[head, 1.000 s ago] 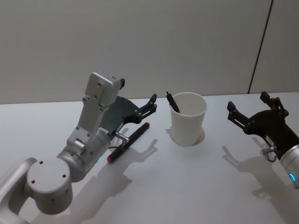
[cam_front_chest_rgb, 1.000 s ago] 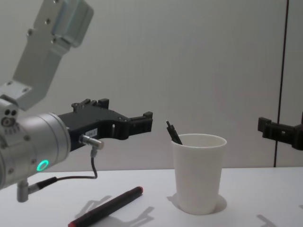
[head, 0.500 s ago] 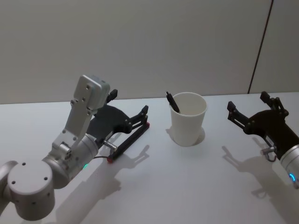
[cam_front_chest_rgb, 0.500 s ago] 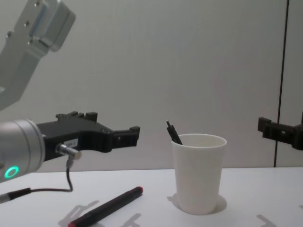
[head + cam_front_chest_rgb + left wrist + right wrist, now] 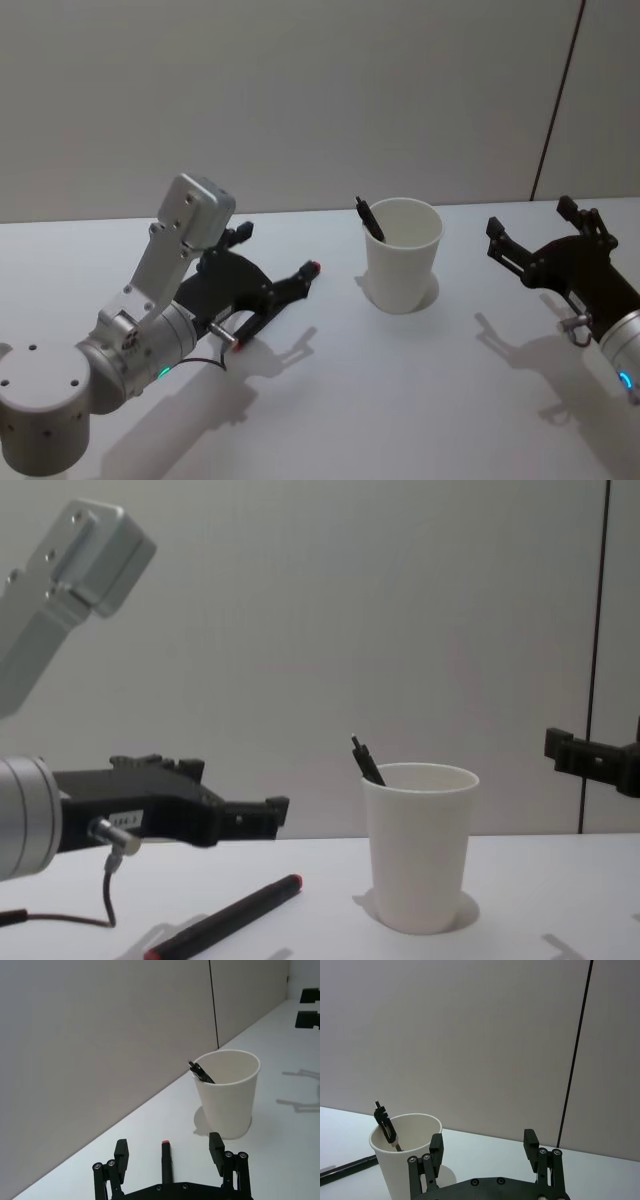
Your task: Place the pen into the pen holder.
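A black pen with a red end (image 5: 225,917) lies on the white table, left of the pen holder (image 5: 420,845), a white paper cup. A second, black pen (image 5: 370,218) stands inside the cup and leans on its rim. My left gripper (image 5: 290,285) hangs over the lying pen, open. In the left wrist view the pen (image 5: 166,1162) runs between its two fingers (image 5: 216,1144), not touching either, and points towards the wall, left of the cup (image 5: 227,1092). My right gripper (image 5: 530,220) hovers open to the right of the cup, holding nothing.
The table (image 5: 400,400) is bare white and ends at a grey wall (image 5: 300,90) close behind the cup. A cable loop (image 5: 105,895) hangs under my left wrist, just above the tabletop. Open table lies in front of the cup.
My left gripper has come down from cup-rim height to a little below the rim, and it is still well above the lying pen. The pen, the cup and the right arm have not moved.
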Controlling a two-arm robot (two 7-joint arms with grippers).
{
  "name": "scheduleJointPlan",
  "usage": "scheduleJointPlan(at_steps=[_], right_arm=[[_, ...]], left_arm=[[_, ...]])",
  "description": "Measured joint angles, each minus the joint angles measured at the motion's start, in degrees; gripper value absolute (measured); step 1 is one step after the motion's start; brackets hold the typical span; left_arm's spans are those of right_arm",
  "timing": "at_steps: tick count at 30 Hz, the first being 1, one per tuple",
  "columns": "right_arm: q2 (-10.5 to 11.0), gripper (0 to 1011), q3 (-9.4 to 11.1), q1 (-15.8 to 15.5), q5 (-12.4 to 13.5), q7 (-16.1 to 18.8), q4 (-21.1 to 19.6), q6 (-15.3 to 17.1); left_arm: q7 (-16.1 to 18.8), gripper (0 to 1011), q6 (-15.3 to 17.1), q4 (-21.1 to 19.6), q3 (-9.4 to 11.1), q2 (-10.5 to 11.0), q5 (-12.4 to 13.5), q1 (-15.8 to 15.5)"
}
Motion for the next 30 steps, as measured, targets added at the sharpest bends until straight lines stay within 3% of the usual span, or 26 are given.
scheduleJointPlan(at_steps=[14,30], right_arm=[[0.0,1001,0.0,0.0,0.0,0.0,0.0,0.0],[0.0,1001,0.0,0.0,0.0,0.0,0.0,0.0]], left_arm=[[-5.01,1001,5.7,1.17,-0.1,0.61,0.02,-0.67],[-5.73,1001,12.02,3.67,-0.2,-0.25,-0.77,-1.9]])
